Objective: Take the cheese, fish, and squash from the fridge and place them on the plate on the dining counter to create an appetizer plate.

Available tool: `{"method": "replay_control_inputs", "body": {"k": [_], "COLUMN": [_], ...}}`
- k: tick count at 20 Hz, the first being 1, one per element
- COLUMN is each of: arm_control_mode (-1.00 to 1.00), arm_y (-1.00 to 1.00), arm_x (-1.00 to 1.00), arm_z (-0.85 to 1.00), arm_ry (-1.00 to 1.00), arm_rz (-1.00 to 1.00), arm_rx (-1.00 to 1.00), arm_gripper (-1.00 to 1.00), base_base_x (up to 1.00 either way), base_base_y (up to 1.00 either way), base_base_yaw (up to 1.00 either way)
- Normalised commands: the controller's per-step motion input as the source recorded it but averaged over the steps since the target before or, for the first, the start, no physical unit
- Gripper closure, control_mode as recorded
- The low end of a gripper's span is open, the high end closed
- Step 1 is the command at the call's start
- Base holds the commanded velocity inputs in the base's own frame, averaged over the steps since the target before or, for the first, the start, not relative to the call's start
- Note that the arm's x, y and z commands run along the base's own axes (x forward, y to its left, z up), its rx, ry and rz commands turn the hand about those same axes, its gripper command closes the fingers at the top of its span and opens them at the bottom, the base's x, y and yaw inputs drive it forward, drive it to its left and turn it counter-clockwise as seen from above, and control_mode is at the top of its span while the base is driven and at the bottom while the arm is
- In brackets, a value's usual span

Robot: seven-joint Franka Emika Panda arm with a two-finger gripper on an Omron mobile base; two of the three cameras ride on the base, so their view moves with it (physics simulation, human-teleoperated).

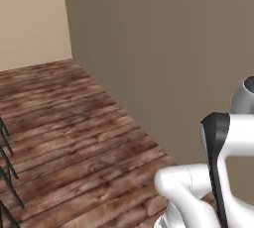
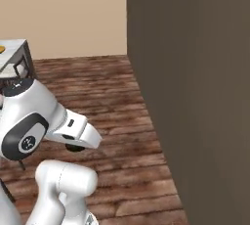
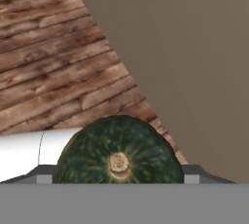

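The squash (image 3: 119, 152) sits right at the gripper (image 3: 119, 177) in the hand view — a dark green ball with paler streaks running out from a tan stem scar that faces the camera. It fills the space between the fingertips; the tips themselves show as small grey parts at either side of it, low down. The squash is hard up against the gripper and looks pinched in it, though the contact itself is out of sight.

Beyond the gripper lies a floor (image 3: 53, 67) of worn brown wooden planks, and a plain grey-brown wall (image 3: 194, 57) rises to one side of the gripper, its foot meeting the planks in a slanting line.

In the right base view the white arm (image 2: 34, 116) is folded low in the lower left, its end pointing down towards the planks; the gripper can be made out there. Well beyond the arm, by the left edge, stands a corner of a pale worktop (image 2: 12, 55) with a sliver of something yellow-orange on it — too small to name. A beige wall (image 2: 63, 13) closes the far end of the room.

In the left base view thin dark legs (image 1: 6, 172) stand along the left edge, well away from the arm.
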Motion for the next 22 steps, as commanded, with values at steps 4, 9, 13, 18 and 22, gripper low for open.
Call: {"method": "replay_control_inputs", "body": {"k": [4,9,13,18,22], "arm_control_mode": [1.0,1.0,1.0,1.0,1.0], "arm_y": [0.0,0.0,0.0,0.0,0.0], "arm_x": [0.0,0.0,0.0,0.0,0.0], "arm_z": [0.0,0.0,0.0,0.0,0.0], "arm_ry": [0.0,0.0,0.0,0.0,0.0], "arm_rz": [0.0,0.0,0.0,0.0,0.0], "arm_rx": [0.0,0.0,0.0,0.0,0.0], "arm_gripper": [1.0,1.0,1.0,1.0,1.0], "base_base_x": [1.0,1.0,1.0,1.0,1.0], "base_base_y": [-0.05,-0.04,-0.11,-0.17,-0.2], "base_base_yaw": [0.78,0.67,0.55,0.51,0.51]}}
